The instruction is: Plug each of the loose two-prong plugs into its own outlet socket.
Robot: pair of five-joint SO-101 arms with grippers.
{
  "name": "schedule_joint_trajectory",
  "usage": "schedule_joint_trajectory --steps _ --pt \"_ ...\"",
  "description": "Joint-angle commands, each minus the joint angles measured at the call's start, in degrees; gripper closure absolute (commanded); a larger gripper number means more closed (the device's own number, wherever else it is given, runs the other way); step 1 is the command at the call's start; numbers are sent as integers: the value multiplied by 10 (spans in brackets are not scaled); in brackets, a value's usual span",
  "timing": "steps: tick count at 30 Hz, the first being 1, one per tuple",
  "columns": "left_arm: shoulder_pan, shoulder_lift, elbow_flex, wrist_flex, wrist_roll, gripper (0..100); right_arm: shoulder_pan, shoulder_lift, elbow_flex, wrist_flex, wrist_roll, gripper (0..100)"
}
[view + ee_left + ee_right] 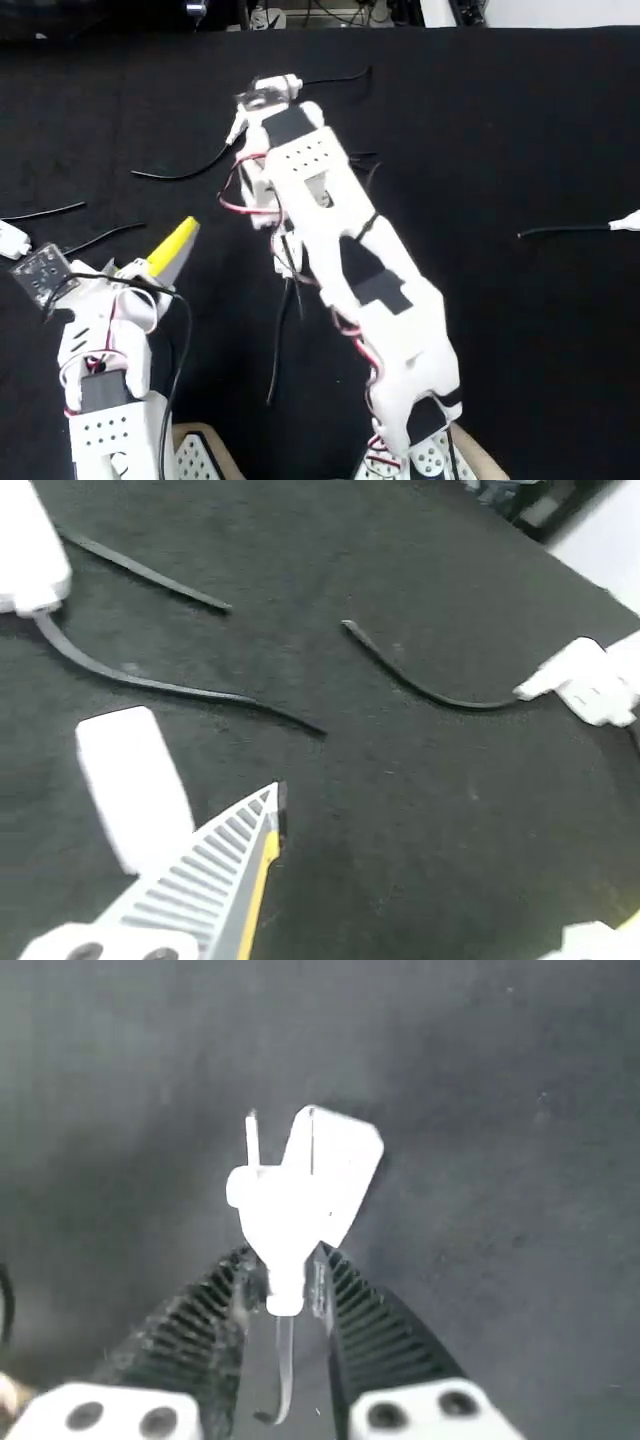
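My right gripper (pixel 285 1265) is shut on the cord end of a white two-prong plug (pixel 275 1210). The plug's prongs point at a white outlet socket (pixel 340 1160) lying on the black table, and one prong overlaps its edge. From above, the right gripper (pixel 265 98) is over the middle of the table with the plug (pixel 278 86) at its tip. My left gripper (pixel 165 255) stays near the front left, open and holding nothing. A white block (pixel 130 780) lies beside its ribbed, yellow-edged finger (pixel 240 850). Another loose plug (pixel 590 680) with a black cord lies farther off.
A white plug (pixel 628 220) with a cord lies at the right edge, another white piece (pixel 12 240) at the left edge. Loose black cords (pixel 185 172) cross the left half of the table. The extended right arm (pixel 340 260) spans the middle.
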Motion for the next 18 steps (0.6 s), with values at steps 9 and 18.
schedule_joint_trajectory --steps 9,18 --pt "47 -6 9 -31 3 456 -89 -113 124 12 76 986" --pt "113 -5 9 -7 -3 456 -109 -115 104 12 74 986"
